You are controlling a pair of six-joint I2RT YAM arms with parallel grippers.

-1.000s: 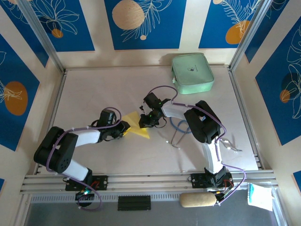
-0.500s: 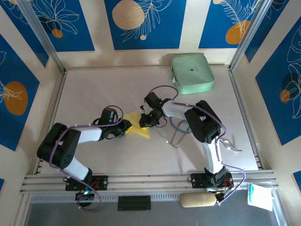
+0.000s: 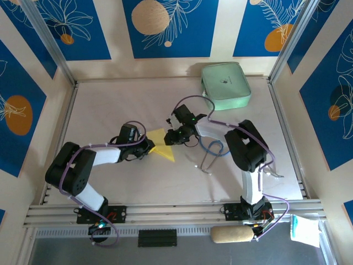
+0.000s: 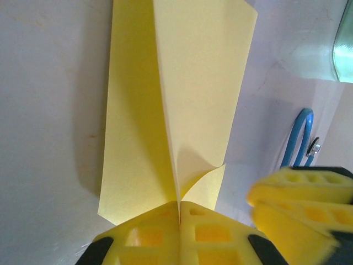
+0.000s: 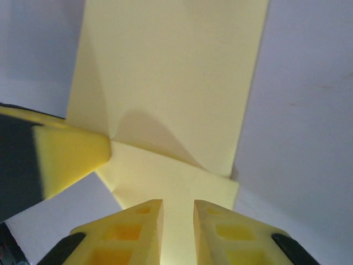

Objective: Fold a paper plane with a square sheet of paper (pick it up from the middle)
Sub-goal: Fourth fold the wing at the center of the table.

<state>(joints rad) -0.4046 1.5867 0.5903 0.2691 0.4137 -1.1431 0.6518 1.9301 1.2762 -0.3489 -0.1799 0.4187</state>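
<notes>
At the centre of the top view we see the thin yellow square sheet of paper [image 3: 160,146], partly folded, between the left gripper [image 4: 179,208], pinched tight on its crease, and the right gripper [image 5: 178,210], fingers a narrow slit apart over its opposite edge, with the closed mint-green rounded case [image 3: 226,85] upper right, its small mark unreadable

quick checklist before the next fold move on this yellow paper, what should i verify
1. Left gripper pinching the yellow paper at its ridge: ok, fingers closed on the fold.
2. Right gripper hold on the paper: cannot tell, a narrow gap shows between its fingers.
3. Fold creased flat: not ok, the ridge stands up.
4. Blue stethoscope apart from the paper: ok.
5. Mint-green case out of the way: ok.
</notes>
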